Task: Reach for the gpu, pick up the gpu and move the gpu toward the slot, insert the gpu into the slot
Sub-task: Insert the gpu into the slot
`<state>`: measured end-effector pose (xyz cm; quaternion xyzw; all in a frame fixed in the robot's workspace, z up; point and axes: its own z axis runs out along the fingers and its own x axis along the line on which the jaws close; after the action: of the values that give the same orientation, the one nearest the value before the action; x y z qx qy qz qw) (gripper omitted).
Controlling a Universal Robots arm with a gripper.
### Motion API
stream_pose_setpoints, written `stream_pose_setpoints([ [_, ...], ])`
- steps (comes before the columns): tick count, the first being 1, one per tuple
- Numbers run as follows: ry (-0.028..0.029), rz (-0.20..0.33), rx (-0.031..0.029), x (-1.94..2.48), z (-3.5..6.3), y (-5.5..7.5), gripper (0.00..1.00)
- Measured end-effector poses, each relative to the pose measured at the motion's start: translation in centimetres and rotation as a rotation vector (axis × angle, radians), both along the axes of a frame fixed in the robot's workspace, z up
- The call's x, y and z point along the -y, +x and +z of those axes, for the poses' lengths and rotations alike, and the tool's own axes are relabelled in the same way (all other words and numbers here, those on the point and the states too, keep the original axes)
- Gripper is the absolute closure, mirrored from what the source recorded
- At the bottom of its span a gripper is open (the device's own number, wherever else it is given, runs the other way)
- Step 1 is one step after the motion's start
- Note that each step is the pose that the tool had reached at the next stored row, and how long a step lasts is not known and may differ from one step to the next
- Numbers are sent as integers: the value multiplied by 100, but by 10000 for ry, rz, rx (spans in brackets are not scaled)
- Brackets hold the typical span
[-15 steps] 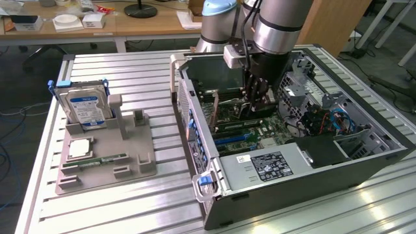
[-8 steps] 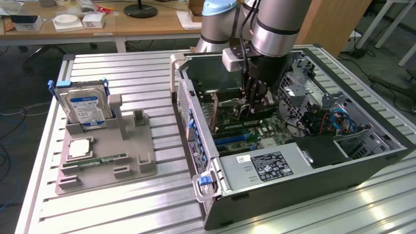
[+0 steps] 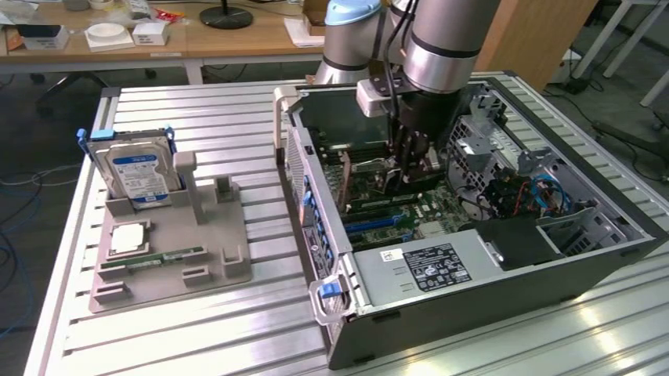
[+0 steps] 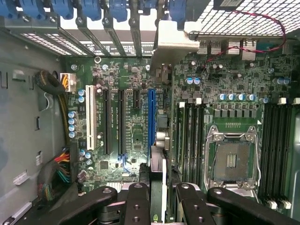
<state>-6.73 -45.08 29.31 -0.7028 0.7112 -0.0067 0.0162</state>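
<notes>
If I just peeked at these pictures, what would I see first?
First, the big robot arm reaching down into an open computer case lying on the metal table. In the wrist view its jaws grip the gpu on edge, right beside the long blue slot. On the exterior view's left, a blue-labelled hard drive stands in a grey holder.

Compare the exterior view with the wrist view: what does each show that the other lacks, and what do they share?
Exterior view gives: the blue-labelled hard drive upright in a grey holder on the ribbed table, beside the case. Wrist view gives: the gpu edge-on, clamped in the tool, over the motherboard by the blue slot, plus the CPU socket. Both: the open case, its motherboard, and the tool inside it.
</notes>
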Motion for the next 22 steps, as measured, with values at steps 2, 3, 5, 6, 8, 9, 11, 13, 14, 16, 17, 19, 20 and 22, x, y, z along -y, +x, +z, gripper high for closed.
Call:
stream_pose_setpoints([
  [2, 0, 0, 0, 6, -24, -2, 74],
  [3, -1, 0, 0, 13, -38, -2, 74],
  [5, 0, -3, 0, 19, -68, -5, 74],
  [6, -1, -1, 1, 20, -81, -18, 74],
  [8, -1, -1, 0, 20, -105, -64, 74],
  [9, -1, 0, 0, 20, -117, -74, 74],
  [11, -2, 1, 0, 26, -141, -80, 74],
  [13, -1, 0, 0, 43, -161, -84, 74],
  [14, 1, -2, 0, 51, -173, -87, 74],
  [16, -1, -2, 0, 65, -191, -93, 74],
  [17, 1, 0, 1, 70, -201, -94, 74],
  [19, -1, 1, 0, 72, -219, -96, 74],
  [20, -1, 1, 0, 72, -229, -98, 74],
  [22, -3, 0, 0, 72, -239, -108, 74],
])
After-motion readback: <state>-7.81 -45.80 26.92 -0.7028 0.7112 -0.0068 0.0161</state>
